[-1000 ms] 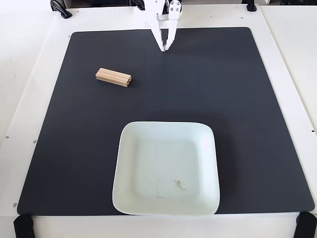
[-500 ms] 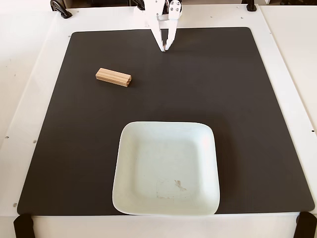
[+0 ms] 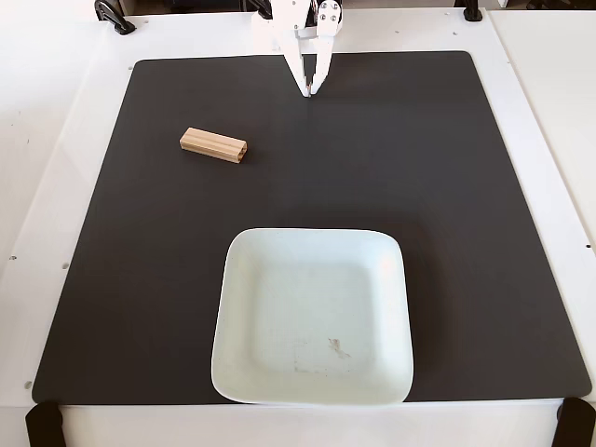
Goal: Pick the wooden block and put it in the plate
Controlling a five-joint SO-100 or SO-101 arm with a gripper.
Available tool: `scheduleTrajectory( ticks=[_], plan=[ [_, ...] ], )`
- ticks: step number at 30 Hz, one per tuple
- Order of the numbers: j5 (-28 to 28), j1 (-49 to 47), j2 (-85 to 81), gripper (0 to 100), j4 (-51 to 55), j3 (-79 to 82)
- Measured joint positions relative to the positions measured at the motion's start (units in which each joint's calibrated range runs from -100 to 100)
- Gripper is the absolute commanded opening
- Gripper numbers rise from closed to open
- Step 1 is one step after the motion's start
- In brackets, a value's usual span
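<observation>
One wooden block (image 3: 213,146) lies flat on the black mat (image 3: 447,186), up-left of the plate (image 3: 314,317) (well apart); beyond the plate, the gripper (image 3: 310,91) hangs, fingertips together, holding nothing.

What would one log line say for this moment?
gripper: shut, empty, far edge | wooden block: on mat, untouched | plate: empty

In the fixed view, a black mat (image 3: 307,186) covers the white bench (image 3: 549,112). The wooden block (image 3: 213,145) lies flat on the mat, far and left, well apart from everything. The plate (image 3: 313,317) sits near the front edge, holding nothing. At the far edge, the white gripper (image 3: 310,91) points down, its fingers (image 3: 319,74) meeting at the tips, grasping nothing.
</observation>
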Motion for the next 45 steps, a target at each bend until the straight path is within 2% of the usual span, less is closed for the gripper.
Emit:
scheduleTrajectory(
  ticks=[45],
  plan=[
    [0.00, -0.19, 0.26, 1, 0.26, 0.00]
  ],
)
